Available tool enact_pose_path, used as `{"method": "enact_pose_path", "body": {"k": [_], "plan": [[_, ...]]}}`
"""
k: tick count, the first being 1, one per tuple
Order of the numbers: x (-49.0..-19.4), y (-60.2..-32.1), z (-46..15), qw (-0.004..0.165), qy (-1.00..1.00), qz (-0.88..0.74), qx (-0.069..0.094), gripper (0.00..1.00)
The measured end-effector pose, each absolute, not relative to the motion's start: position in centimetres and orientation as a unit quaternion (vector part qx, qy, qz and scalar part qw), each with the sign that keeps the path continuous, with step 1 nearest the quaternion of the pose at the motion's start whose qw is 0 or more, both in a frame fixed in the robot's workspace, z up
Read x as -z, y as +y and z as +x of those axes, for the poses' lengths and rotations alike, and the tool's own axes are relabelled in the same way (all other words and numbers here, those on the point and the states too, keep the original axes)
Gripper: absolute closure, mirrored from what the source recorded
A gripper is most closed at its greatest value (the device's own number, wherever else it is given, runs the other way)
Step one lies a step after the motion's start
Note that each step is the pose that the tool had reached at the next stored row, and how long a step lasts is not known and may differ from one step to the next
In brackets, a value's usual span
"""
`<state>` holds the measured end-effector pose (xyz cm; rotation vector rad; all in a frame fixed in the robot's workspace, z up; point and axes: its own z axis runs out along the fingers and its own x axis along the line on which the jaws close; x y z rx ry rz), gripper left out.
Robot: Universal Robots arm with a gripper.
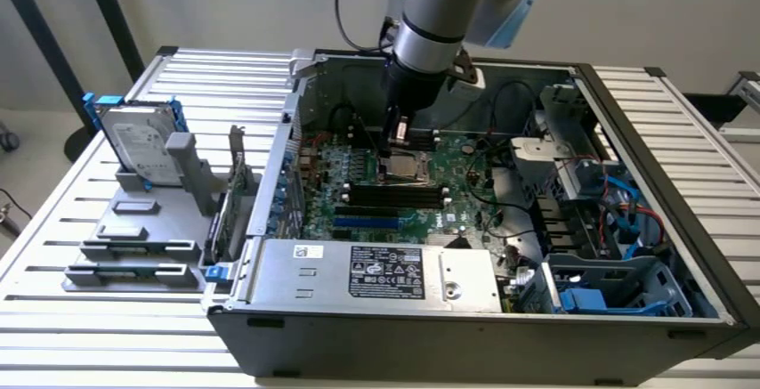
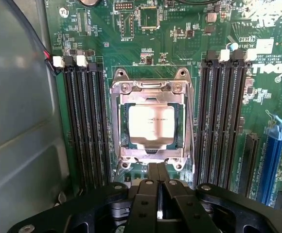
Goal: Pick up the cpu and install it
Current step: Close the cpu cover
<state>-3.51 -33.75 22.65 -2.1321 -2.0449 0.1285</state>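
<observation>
The cpu, a small square chip with a dull silver top, lies flat inside the metal socket frame on the green motherboard. My gripper hovers just above the socket's edge, its black fingers shut together with nothing between them. In the exterior view the gripper hangs down inside the open computer case, right over the socket in the middle of the board.
Black memory slots flank the socket on both sides. A grey case wall runs close by. The power supply sits at the case front. Outside on the exterior view's left, a hard drive in a blue bracket stands on a grey holder.
</observation>
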Motion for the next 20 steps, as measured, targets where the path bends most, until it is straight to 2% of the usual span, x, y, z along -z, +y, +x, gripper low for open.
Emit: {"method": "enact_pose_path", "body": {"k": [20], "plan": [[-20.3,-33.8,-3.9,0.095,-0.689,-0.718,-0.041,0.89]]}}
